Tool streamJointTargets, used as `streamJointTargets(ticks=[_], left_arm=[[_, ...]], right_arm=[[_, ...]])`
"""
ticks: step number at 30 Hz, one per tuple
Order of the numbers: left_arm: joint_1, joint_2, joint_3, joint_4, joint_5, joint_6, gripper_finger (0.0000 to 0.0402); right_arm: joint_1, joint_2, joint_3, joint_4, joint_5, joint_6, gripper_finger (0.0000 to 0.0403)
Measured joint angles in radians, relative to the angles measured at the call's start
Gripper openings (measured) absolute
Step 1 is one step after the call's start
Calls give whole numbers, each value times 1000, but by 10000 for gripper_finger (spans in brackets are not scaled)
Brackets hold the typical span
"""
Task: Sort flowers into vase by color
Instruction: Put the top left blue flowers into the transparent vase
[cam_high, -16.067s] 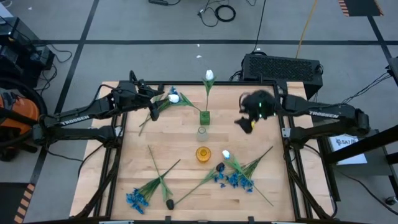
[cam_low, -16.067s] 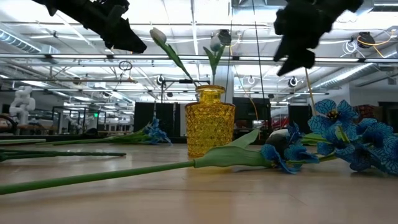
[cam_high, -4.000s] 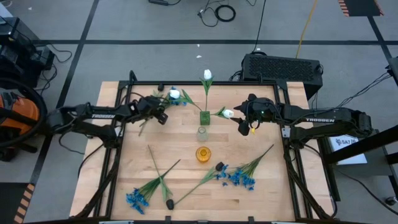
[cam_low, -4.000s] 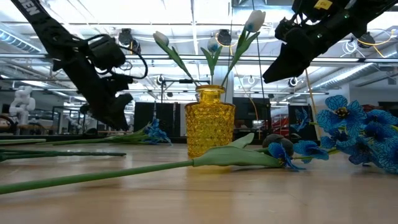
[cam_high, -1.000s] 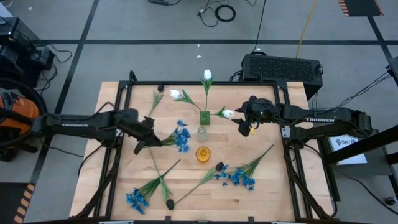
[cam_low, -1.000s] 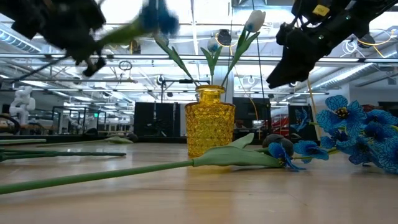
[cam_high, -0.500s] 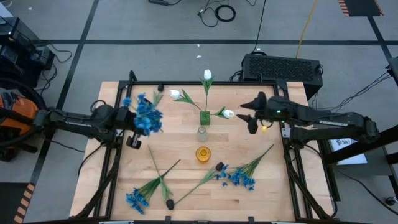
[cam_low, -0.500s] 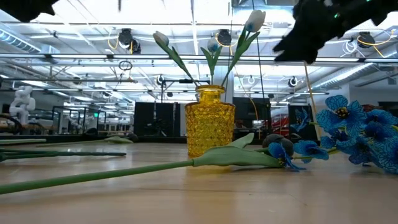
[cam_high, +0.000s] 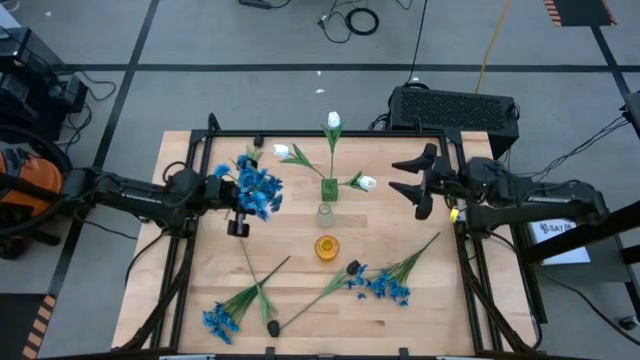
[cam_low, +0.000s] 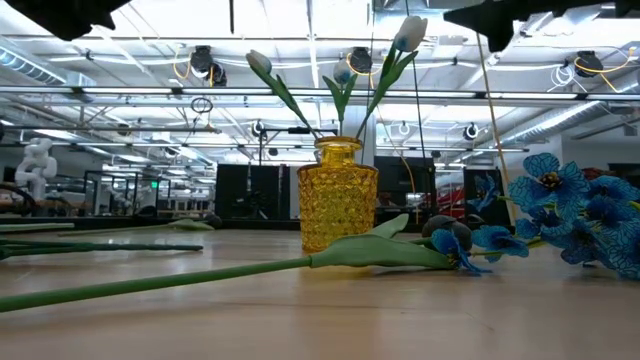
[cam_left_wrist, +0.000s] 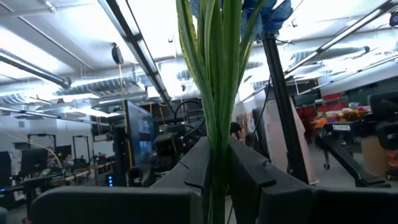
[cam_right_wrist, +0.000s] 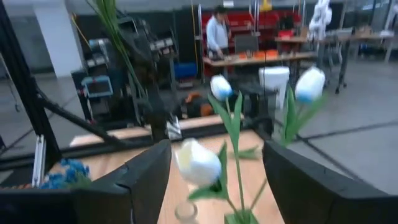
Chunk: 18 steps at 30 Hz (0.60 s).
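Comparing with half a second earlier:
Left gripper (cam_high: 238, 205): it had carried its blue flower cluster (cam_high: 257, 189) closer to the green vase (cam_high: 329, 188), though both remained well to the left of it.
Left grip: fingers (cam_left_wrist: 249, 168) pinched tight on the green stem (cam_left_wrist: 217, 93), which rose upright between them in the left wrist view.
Right gripper (cam_high: 408, 178): it had drawn back a little farther to the right of the green vase, hovering above the table (cam_high: 300, 320).
Right grip: jaws spread wide, holding nothing; the wrist view looked between the two fingers (cam_right_wrist: 305, 180) toward the vase.
White tulips: three stood in the green vase, one (cam_high: 336, 121) leaning toward the back edge, one (cam_high: 283, 152) to the left, one (cam_high: 367, 183) to the right. None had shifted.
Clear vase (cam_high: 324, 212): just in front of the green vase, unchanged.
Yellow vase (cam_high: 327, 247): in front of the clear vase, unchanged.
Flowers on the table: a blue bunch (cam_high: 383, 287) and a dark bud (cam_high: 354, 268) front-right of the green vase; another blue bunch (cam_high: 219, 321) and a dark bud (cam_high: 272, 327) front-left. All lay as before.

Hard to make out:
Low view: both arms were cut off at the upper edge as dark shapes; only the right gripper's fingertips showed there. The yellow vase (cam_low: 338, 195) hid the green vase behind it, so the tulip stems seemed to rise from it.
Left wrist view: the blue cluster (cam_left_wrist: 267, 12) was cropped at the frame edge.
Right wrist view: the tulips (cam_right_wrist: 198, 163) were blurred.
Background: a person (cam_right_wrist: 216, 34) stood far off at a bench, details unclear.
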<state>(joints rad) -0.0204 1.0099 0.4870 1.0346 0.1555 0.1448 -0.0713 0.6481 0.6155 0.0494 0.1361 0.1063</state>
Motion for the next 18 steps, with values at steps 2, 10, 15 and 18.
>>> streamJointTargets(ticks=[2, 10, 15, 18], left_arm=[[0, 9, 4, 2, 0, 0, 45], [0, 10, 4, 1, 0, -7, 45], [0, 10, 4, 9, 0, -8, 45], [0, 10, 4, 26, -7, -33, 45]], right_arm=[[23, 1, 0, 30, 15, -19, 247], [140, 66, 86, 78, 30, -76, 247], [233, 229, 189, 76, 145, -148, 247], [250, 356, 265, 73, 203, -170, 247]])
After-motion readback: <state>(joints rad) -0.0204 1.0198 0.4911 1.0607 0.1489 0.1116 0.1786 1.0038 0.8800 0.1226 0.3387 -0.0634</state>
